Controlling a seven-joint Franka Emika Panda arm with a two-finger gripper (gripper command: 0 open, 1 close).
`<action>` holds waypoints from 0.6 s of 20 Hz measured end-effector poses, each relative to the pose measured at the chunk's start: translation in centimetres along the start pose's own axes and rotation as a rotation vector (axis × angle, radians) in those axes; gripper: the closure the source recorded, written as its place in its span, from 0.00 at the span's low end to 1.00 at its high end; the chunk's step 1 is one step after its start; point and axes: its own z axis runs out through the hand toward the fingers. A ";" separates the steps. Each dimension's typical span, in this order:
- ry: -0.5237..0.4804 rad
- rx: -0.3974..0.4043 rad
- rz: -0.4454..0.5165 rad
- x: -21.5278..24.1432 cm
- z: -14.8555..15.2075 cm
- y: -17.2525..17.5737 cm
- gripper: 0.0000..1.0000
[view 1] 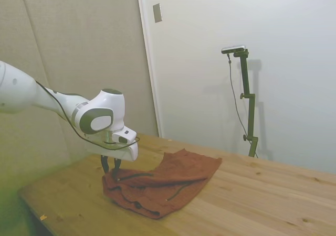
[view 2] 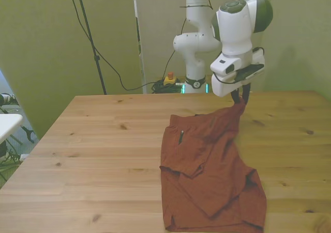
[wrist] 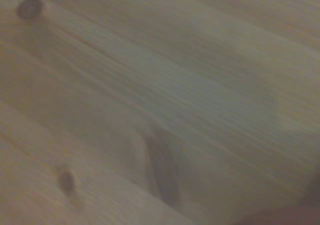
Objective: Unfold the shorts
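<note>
Shorts (view 2: 209, 176): rust-red, limp, wrinkled, lying on the worktop (view 2: 103, 150) toward the front view's right. One corner is lifted off the wood, pinched in the end effector (view 2: 241, 99), fingers narrow and closed on the fabric. Rest of the garment rests flat, partly folded over itself, with a thin dark cord line across the top layer in the side view. Long axis runs from the lifted far corner toward the near edge of the worktop. No readable label or writing. Wrist view: blurred wood grain with knots (wrist: 31, 7), sliver of red cloth at one corner.
</note>
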 end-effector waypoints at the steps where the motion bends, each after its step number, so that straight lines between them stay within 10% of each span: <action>1: -0.009 0.006 -0.003 0.1 0.5 -1.1 0.00; 7: -0.005 0.026 0.019 0.1 1.2 -5.2 0.00; 12: 0.135 0.076 0.233 4.5 -5.8 -0.1 0.00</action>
